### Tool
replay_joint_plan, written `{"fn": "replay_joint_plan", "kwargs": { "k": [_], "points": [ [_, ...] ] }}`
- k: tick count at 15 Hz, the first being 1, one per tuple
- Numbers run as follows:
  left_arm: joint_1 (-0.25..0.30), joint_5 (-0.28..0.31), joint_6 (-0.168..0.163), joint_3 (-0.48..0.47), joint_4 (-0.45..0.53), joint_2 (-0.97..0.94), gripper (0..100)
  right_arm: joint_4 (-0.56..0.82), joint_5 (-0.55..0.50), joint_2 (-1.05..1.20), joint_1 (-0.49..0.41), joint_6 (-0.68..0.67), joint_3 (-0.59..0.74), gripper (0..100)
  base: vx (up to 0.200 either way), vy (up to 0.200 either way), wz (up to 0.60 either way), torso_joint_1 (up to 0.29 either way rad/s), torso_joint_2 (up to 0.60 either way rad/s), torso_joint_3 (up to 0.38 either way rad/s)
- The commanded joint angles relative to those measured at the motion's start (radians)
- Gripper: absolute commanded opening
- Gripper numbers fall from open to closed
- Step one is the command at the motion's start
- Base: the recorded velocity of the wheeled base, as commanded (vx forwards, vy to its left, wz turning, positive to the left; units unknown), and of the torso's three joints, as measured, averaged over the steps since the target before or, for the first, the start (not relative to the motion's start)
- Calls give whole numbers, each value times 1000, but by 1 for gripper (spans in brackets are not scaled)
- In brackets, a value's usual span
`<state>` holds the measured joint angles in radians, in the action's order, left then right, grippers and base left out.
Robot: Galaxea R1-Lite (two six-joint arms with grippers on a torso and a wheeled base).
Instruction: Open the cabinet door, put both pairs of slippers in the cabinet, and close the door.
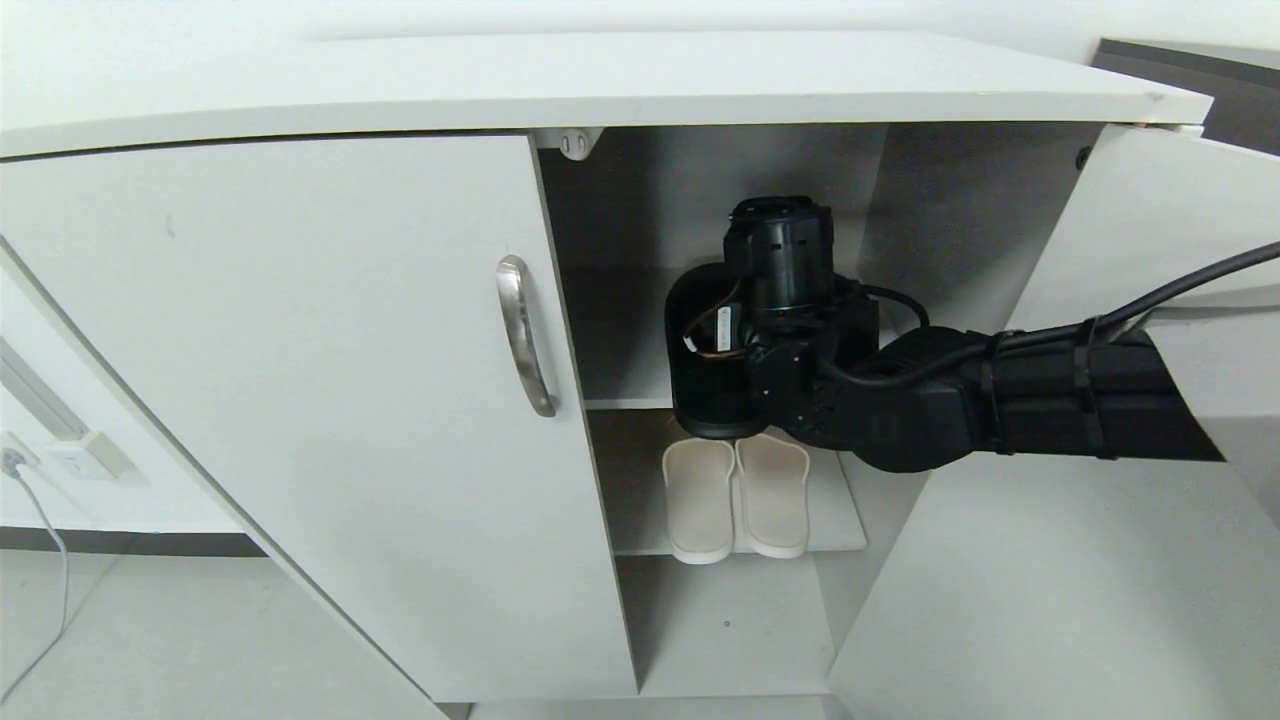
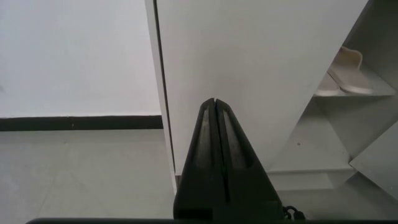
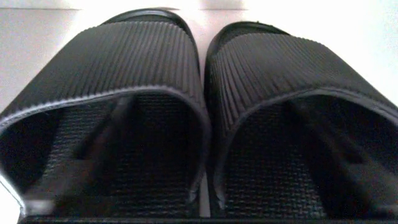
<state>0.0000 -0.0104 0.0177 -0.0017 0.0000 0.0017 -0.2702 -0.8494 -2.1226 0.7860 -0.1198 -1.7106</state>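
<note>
The cabinet [image 1: 600, 85] has its right door [image 1: 1160, 210] swung open and its left door [image 1: 300, 400] closed. A pair of white slippers [image 1: 735, 495] lies side by side on the lower shelf [image 1: 835, 525], also seen as white slippers [image 2: 345, 74] from the left wrist. My right arm [image 1: 900, 400] is inside the opening above them, letting go of a pair of black slippers [image 1: 705, 350] at the upper shelf. My right gripper [image 3: 208, 112] has a finger inside each black slipper [image 3: 124, 74], opening away from their adjoining sides. My left gripper [image 2: 214, 102] is shut and empty, low in front of the closed door [image 2: 249, 62].
A curved metal handle [image 1: 522, 335] sits on the closed left door. The bottom compartment [image 1: 730, 630] lies under the white slippers. A wall socket with a cable [image 1: 15, 462] is at the far left, above grey floor [image 2: 81, 174].
</note>
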Motion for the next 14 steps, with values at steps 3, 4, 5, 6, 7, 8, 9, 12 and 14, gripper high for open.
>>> {"fn": "replay_joint_plan", "kwargs": {
  "k": [3,4,5,6,7,8,9,12,14],
  "points": [
    [0,0,1,0,0,1,0,-7,-5,99,36,-6,115,100,0,0,0,0,0,0],
    [0,0,1,0,0,1,0,-7,-5,130,50,-8,149,100,0,0,0,0,0,0],
    [0,0,1,0,0,0,0,-9,-5,151,59,-8,171,100,0,0,0,0,0,0],
    [0,0,1,0,0,0,0,-9,-7,187,75,-9,204,100,0,0,0,0,0,0],
    [0,0,1,0,0,1,0,-9,-7,204,84,-9,226,100,0,0,0,0,0,0],
    [0,0,1,0,0,1,0,-12,-7,234,101,-11,266,100,0,0,0,0,0,0],
    [0,0,1,0,0,1,0,-32,-7,257,116,-9,309,100,0,0,0,0,0,0],
    [0,0,1,0,0,0,0,-107,-17,305,148,-3,399,100,0,0,0,0,0,0],
    [0,1,1,0,0,1,0,-110,-17,334,162,-4,431,100,0,0,0,0,0,0]
  ]
}}
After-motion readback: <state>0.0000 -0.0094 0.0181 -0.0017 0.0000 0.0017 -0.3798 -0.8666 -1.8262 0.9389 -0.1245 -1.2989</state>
